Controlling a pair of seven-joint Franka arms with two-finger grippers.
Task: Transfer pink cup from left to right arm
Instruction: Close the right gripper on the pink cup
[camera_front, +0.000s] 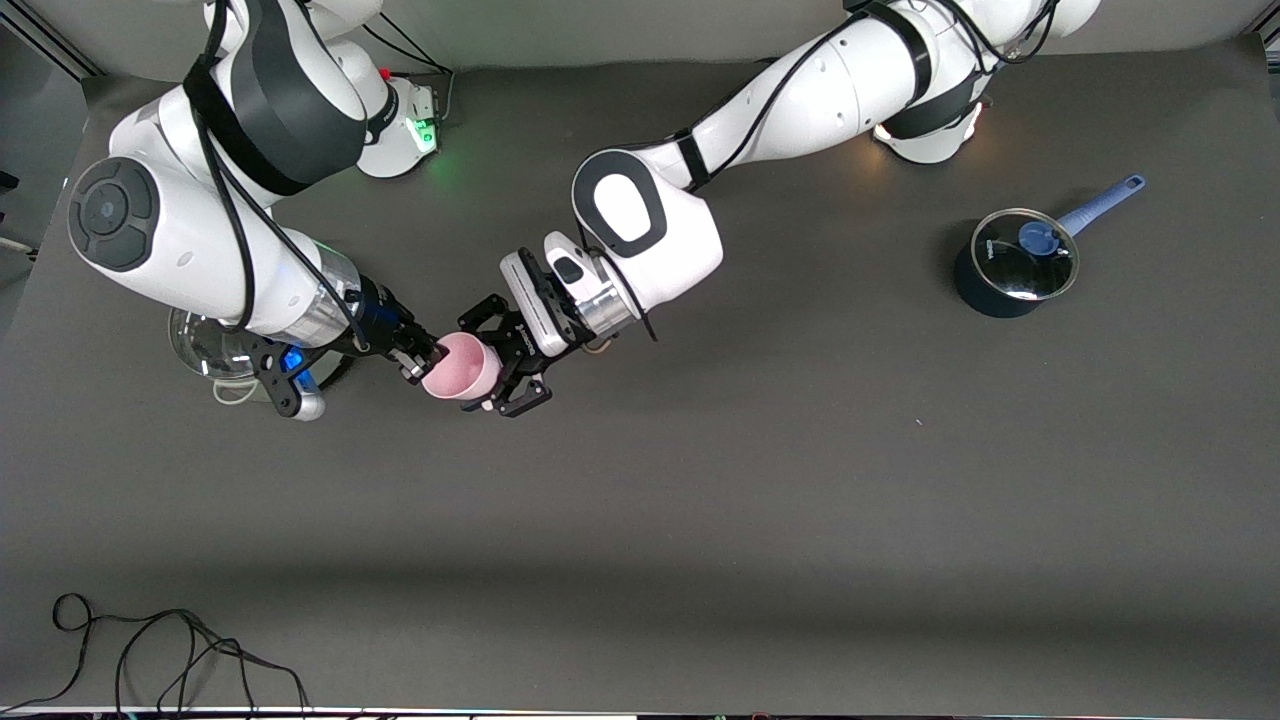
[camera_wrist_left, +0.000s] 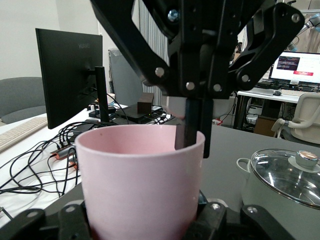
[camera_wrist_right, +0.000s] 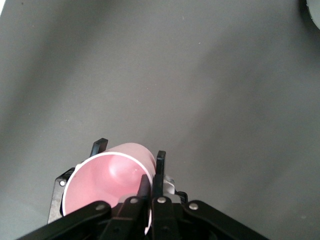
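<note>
Front view: the pink cup (camera_front: 462, 366) hangs in the air over the middle of the counter (camera_front: 760, 480), caught between both arms. The left claw (camera_front: 497, 372) is clamped around its base end. The right claw (camera_front: 424, 363) has pinched the rim, 1 finger inside and 1 outside. A blue lidded pot (camera_front: 1014, 264) sits toward the left arm's end, and a glass-lidded pot (camera_front: 205, 345) lies partly hidden under the right arm.

Left wrist view: the cup (camera_wrist_left: 142, 182) sits between the left claw's own fingers (camera_wrist_left: 215, 217), and the right claw (camera_wrist_left: 192, 131) straddles the rim wall.

Right wrist view: the right claw's fingers (camera_wrist_right: 151, 186) are pressed on the rim of the cup (camera_wrist_right: 107, 181), with bare counter (camera_wrist_right: 200, 75) below.

The risk as I judge it: the rim pinch is thin and off-centre. If the left claw lets go abruptly, the cup could swing or slip out and drop. If either arm pulls while both are clamped, the plastic wall could twist.
</note>
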